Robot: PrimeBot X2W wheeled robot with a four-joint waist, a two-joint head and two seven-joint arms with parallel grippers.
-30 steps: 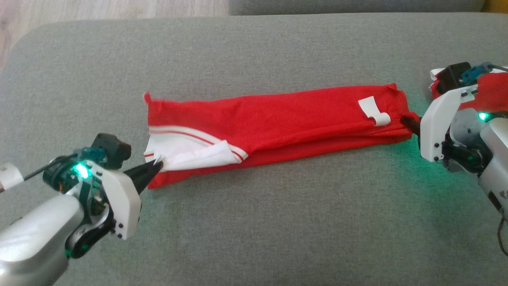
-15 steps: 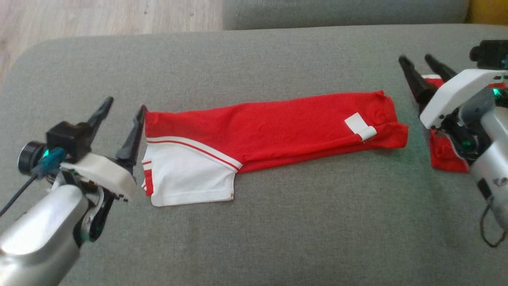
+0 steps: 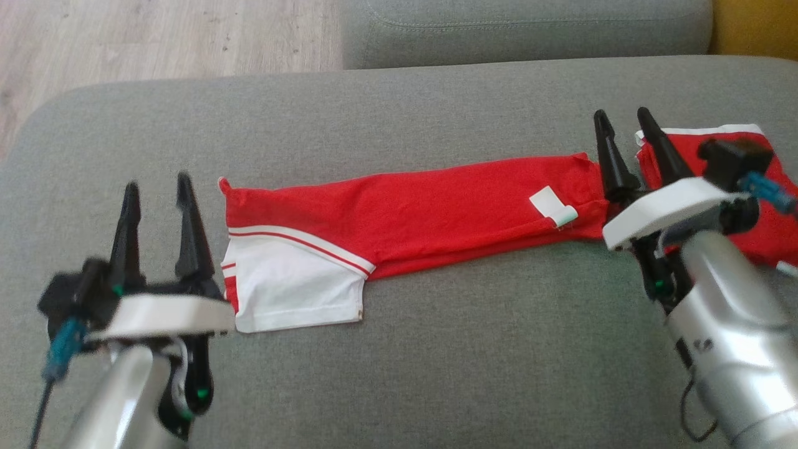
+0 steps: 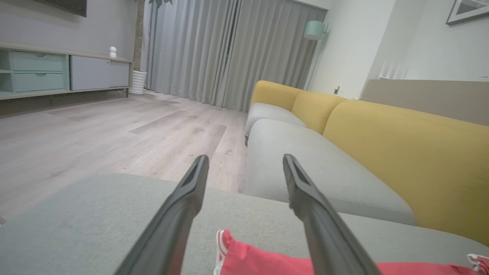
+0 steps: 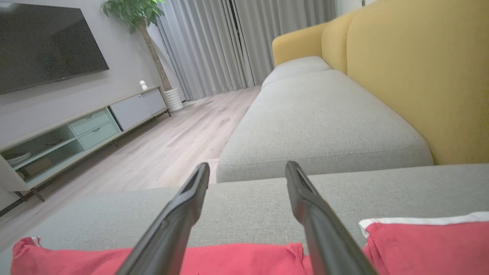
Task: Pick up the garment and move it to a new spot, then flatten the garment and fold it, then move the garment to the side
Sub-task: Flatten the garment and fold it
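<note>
Red garment [image 3: 436,212]: folded into one long narrow band that lies flat across the grey seat cushion [image 3: 399,374]. It runs from near the cushion's left edge toward its right edge, about midway between the far and near edges.
White sleeve panel [image 3: 293,293]: at the band's left end, crossed by thin red stripes, spread toward the cushion's near edge.
White label [image 3: 552,207]: on top of the red cloth close to the band's right end, one end curled up.
Left pincer [image 3: 157,182]: released, its two dark fingers spread apart with nothing between them. It stands just beside the garment's left end, apart from the cloth, fingers pointing toward the far edge. In the left wrist view the red end of the band lies low between the fingers.
Right pincer [image 3: 621,113]: released and empty, fingers apart. It stands at the garment's right end. In the head view its left finger overlaps the end of the band; whether it touches the cloth cannot be told.
Second red garment [image 3: 767,206]: white-trimmed, lying by the cushion's right edge just past the right pincer, partly hidden behind that wrist.
Neighbouring grey cushion [image 3: 523,31]: directly beyond the far edge.
Wooden floor [image 3: 156,37]: beyond the far left corner.
Yellow backrest [image 4: 401,152]: along the cushions' right side.
Grey curtains [image 4: 229,49]: across the far end of the room.
</note>
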